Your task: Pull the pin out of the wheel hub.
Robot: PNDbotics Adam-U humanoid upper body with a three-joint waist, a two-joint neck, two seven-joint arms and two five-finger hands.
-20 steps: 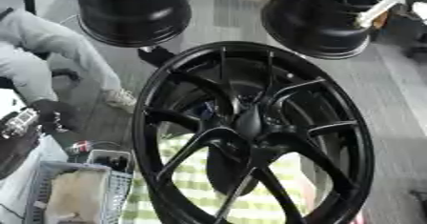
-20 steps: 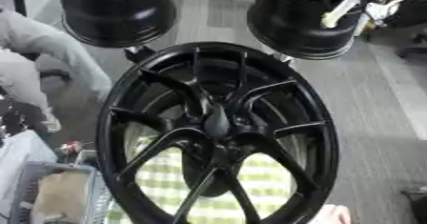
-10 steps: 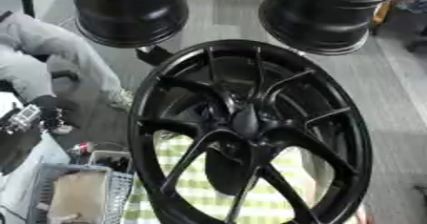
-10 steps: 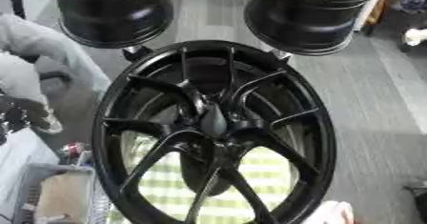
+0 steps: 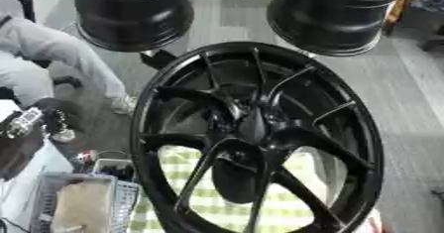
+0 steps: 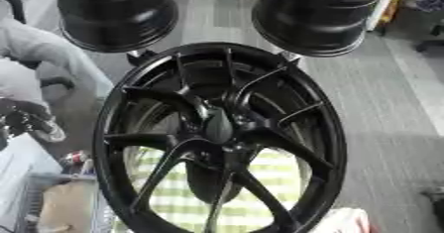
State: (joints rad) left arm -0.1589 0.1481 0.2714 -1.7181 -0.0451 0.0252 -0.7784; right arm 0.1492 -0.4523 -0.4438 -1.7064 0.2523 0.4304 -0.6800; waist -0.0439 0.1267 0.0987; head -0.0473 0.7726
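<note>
A large black wheel hub point(image 5: 256, 138) lies face up and fills the middle of both views, its spokes meeting at a dark centre point(image 5: 251, 127). I cannot make out a pin on it. At the left edge a black and silver form point(image 5: 27, 123) shows beside the rim; it looks like my left hand. It is apart from the wheel. My right hand shows in no view.
Two more black wheels point(image 5: 130, 9) point(image 5: 334, 11) stand raised above the grey floor behind. A person in grey point(image 5: 52, 53) sits at the left. A wire basket point(image 5: 74, 204) is at the lower left, and a green checked cloth point(image 6: 187, 202) lies under the hub. A pale pinkish shape point(image 6: 347, 222) is at the bottom right.
A white object at the upper right moved to the right edge and left the view. The whole picture shifted slightly, so the camera moved. The hub has turned counterclockwise.
</note>
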